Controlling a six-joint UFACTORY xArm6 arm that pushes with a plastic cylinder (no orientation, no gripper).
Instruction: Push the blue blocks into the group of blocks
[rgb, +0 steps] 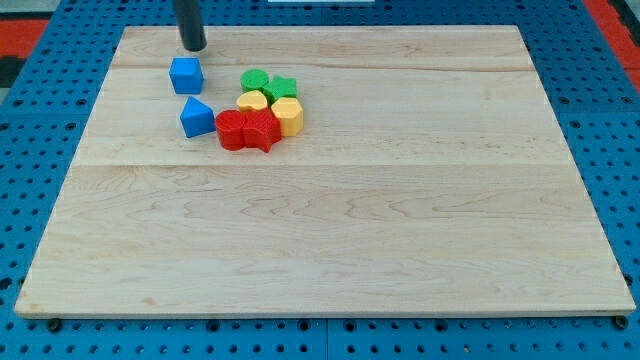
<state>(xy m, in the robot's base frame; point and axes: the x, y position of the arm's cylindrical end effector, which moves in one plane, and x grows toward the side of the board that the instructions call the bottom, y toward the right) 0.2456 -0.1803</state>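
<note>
My tip (194, 47) upper left of frame, just above blue cube (186, 75); no pincer visible. Blue wedge (196, 118) left of red blocks (246, 130).

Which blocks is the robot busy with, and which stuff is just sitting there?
In the job:
blue cube
blue triangular block
group of red, yellow and green blocks
my tip, just above the cube

Just there:
wooden board
</note>
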